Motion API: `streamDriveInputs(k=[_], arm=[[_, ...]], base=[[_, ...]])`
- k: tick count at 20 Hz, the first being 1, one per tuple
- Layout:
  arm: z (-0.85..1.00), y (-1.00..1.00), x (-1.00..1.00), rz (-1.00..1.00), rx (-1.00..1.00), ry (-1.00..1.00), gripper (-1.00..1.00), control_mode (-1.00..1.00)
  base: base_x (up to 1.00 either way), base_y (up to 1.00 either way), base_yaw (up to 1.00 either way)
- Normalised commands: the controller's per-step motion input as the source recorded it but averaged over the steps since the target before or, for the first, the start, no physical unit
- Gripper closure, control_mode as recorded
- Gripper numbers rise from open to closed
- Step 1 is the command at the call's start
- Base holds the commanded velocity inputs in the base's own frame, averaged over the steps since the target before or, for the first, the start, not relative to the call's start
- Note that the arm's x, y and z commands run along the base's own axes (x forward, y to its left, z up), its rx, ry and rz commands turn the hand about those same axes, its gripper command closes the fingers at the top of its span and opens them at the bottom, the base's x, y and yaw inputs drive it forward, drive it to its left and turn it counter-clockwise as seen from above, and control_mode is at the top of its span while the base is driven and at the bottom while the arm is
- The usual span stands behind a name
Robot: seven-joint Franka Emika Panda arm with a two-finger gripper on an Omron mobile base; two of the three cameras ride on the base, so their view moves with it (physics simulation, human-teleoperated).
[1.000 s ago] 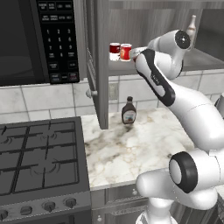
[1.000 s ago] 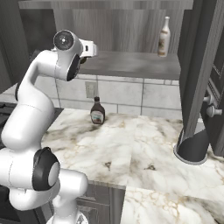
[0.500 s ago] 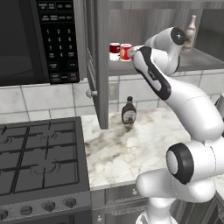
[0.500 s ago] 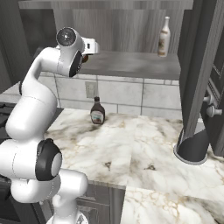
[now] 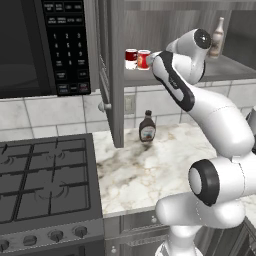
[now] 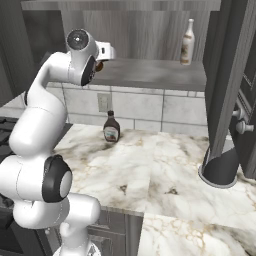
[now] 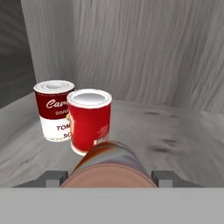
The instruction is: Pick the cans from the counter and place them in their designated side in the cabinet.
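Hand (image 7: 109, 175): fingers part-open, clamped on a mottled pinkish-brown cylindrical can (image 7: 109, 168), hovering over the flat grey cabinet shelf (image 7: 183, 144). Since earlier frame: grip unchanged, arm swung slightly right.

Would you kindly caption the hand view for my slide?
Claw holding a can above the cabinet shelf, facing two standing cans.

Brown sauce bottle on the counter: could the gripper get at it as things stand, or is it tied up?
Probably not right now: the gripper is up at the cabinet shelf with a can between its fingers. The sauce bottle itself stands unobstructed on the counter.
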Motion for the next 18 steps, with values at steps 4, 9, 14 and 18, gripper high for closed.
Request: streamDriveInputs(k=[4,9,14,18], arm=[[-0.04,-0.12,0.0,0.02,-0.04,-0.01,1.0,-1.0],[-0.05,-0.05,0.04,0.01,-0.02,0.01,1.0,-1.0],[-0.09,0.0,0.11,0.01,-0.01,0.05,1.0,-1.0],[-0.15,-0.01,0.05,0.01,-0.03,0.0,1.0,-1.0]], base=[[0.0,0.0,0.0],[0.0,0.0,0.0],[0.0,0.0,0.0],[0.0,0.0,0.0]])
